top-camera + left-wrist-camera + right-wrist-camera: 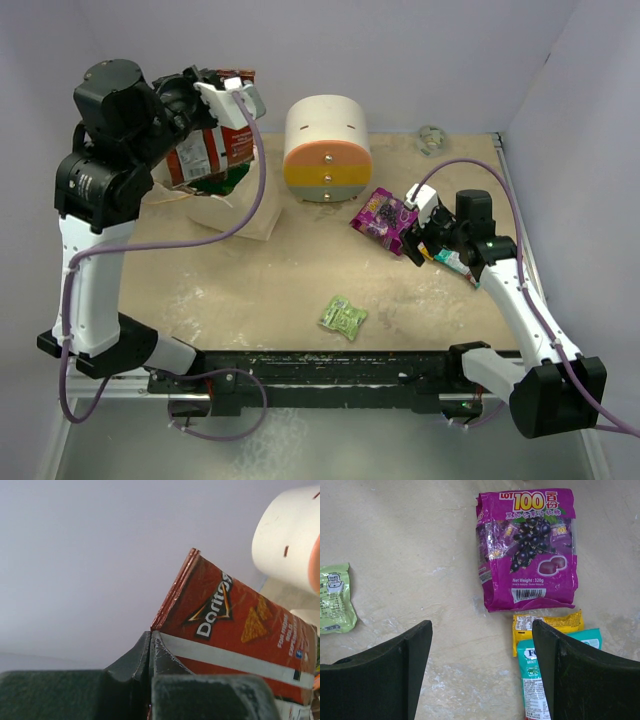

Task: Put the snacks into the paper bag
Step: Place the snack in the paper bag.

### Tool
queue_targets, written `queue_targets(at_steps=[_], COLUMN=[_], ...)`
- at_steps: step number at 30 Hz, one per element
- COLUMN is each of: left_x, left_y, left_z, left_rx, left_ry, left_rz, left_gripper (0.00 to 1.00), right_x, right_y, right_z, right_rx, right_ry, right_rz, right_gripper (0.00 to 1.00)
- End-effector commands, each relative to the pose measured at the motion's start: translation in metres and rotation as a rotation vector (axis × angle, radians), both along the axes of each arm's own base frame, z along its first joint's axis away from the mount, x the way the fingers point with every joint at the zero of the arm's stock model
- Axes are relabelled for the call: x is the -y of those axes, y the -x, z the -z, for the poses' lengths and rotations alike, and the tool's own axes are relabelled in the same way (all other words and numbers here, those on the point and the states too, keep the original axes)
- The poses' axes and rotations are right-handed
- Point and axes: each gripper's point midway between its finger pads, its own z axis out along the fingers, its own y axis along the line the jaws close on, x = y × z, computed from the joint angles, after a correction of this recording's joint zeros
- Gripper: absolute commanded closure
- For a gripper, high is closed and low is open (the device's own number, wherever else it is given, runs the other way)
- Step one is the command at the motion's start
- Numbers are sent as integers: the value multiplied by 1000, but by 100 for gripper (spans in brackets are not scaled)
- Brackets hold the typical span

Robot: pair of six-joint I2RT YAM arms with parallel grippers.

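My left gripper (222, 92) is raised at the back left and shut on the top corner of a red-orange Doritos bag (208, 150). In the left wrist view the shut jaws (150, 637) pinch the bag's (240, 625) edge. The bag hangs over the cream paper bag (255, 218), which lies on the table with a green packet (230, 181) at its mouth. My right gripper (421, 245) is open and empty, low over the table (480, 645), next to the purple packet (527, 550), the orange packet (545, 624) and the teal packet (534, 680).
A round white container with pastel drawers (327, 150) stands at the back middle. A small lime-green packet (343, 316) lies near the front middle and also shows in the right wrist view (335, 600). A small clear object (432, 138) sits at the back right corner.
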Motion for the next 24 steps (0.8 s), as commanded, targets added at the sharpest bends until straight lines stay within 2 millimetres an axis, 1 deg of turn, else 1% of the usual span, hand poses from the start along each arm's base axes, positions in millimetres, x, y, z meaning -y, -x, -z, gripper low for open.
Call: queue_targets(at_steps=[1, 7, 14, 21, 24], left_x=[-16, -30, -45, -33, -28], left_y=[-7, -27, -35, -32, -36], left_z=[-30, -23, -10, 7, 15], left_rx=[175, 194, 165, 178, 184], left_ry=[-131, -251, -308, -395, -436], left_rz=[-86, -132, -76, 72, 123], left_gripper=[100, 100, 100, 100, 100], right_x=[1, 1, 1, 1, 1], right_y=[-2, -1, 0, 0, 0], right_z=[-5, -5, -5, -4, -4], right_rx=[36, 35, 37, 33, 33], right_ry=[11, 8, 8, 9, 10], right_rz=[-2, -6, -6, -6, -6], right_gripper=[17, 17, 16, 16, 16])
